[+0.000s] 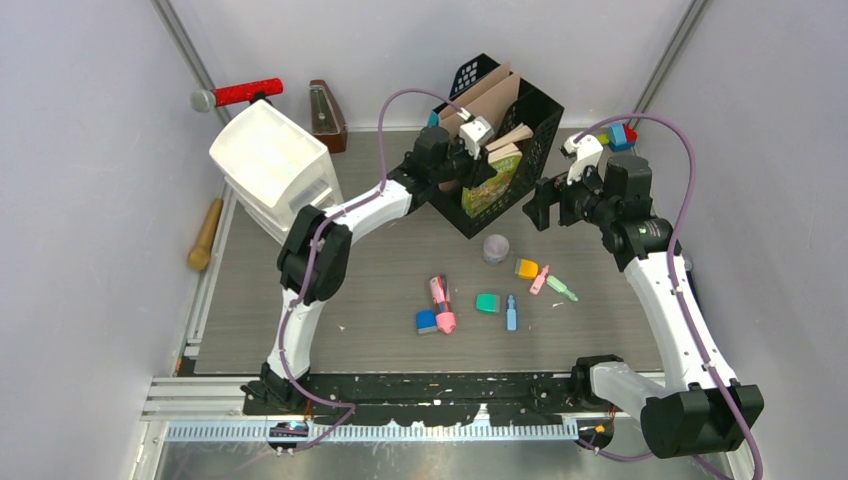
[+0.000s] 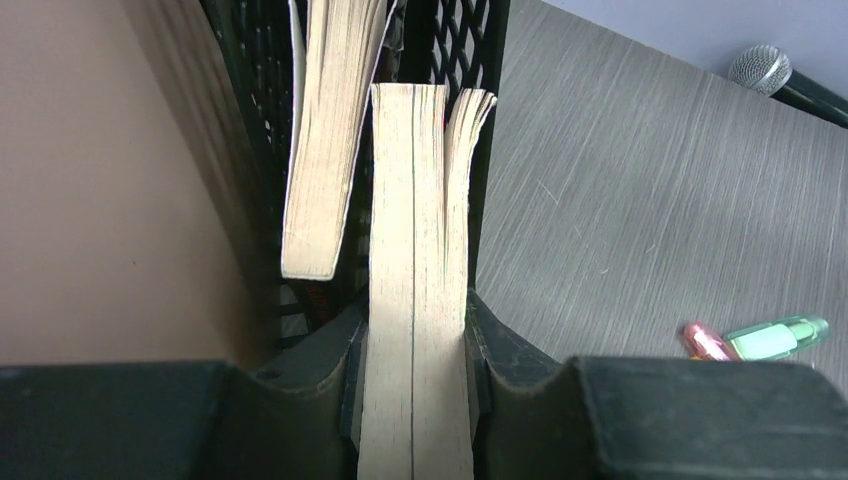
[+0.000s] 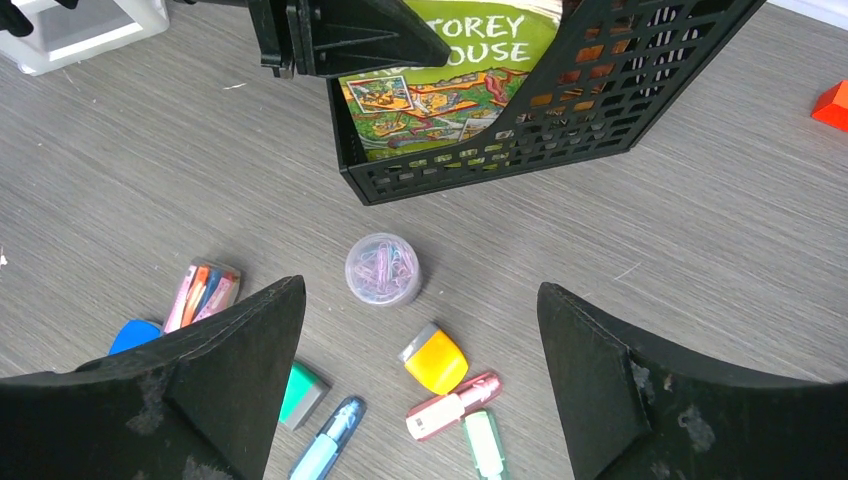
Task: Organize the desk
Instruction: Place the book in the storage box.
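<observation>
On the grey wood-grain desk [image 1: 380,270] stands a black mesh file box [image 1: 500,165] with books in it. My left gripper [image 1: 478,140] reaches over the box and is shut on the page edge of a thick book [image 2: 415,250], one jaw pressed to each side. A second book [image 2: 325,150] leans beside it. A green-covered book [image 3: 450,60] faces the box's front wall. My right gripper [image 3: 420,288] hovers open and empty just right of the box.
Loose on the desk lie a yellow eraser [image 3: 435,360], a green eraser [image 3: 300,392], pink [image 3: 452,405], green [image 3: 485,445] and blue highlighters [image 3: 325,450], and a marker pack [image 3: 200,293]. A white drawer unit [image 1: 275,170], metronome [image 1: 327,115] and microphone [image 1: 240,93] stand at back left.
</observation>
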Tool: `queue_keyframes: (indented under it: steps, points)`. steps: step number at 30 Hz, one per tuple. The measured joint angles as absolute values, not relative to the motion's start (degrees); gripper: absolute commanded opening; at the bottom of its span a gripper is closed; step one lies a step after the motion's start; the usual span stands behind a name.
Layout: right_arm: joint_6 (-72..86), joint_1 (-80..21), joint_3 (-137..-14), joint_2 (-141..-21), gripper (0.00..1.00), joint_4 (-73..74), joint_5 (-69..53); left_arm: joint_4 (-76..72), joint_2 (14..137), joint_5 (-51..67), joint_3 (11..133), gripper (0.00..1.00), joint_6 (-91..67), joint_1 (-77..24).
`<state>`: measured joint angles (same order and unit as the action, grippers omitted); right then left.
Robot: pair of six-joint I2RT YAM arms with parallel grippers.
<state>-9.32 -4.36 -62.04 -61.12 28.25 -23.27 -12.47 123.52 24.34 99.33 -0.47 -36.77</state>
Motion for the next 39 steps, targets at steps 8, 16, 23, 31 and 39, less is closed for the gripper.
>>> queue_keyframes:
  steps: [8, 16, 23, 31, 39]
  points:
    - [-9.54, -4.36, -61.87, -61.12, 0.92, 28.25, -23.29, -12.32, 125.78, 21.93, 103.00, 0.00, -4.23, -37.04]
    - [-9.61, -4.36, -61.87, -61.14, 0.92, 28.29, -23.27, -12.58, 128.07, 20.34, 105.60, 0.00, -4.29, -37.39]
    - [-9.74, -4.36, -61.87, -61.19, 0.93, 28.27, -23.22, -12.56, 129.71, 19.68, 108.16, 0.00, -4.03, -37.87]
    - [-9.74, -4.36, -61.87, -61.76, 0.93, 28.29, -23.22, -12.51, 131.09, 19.07, 112.79, 0.05, -2.20, -38.65]
    - [-9.72, -4.36, -61.87, -61.76, 0.94, 28.32, -22.35, -11.90, 133.12, 18.76, 114.85, 0.65, -0.40, -39.13]
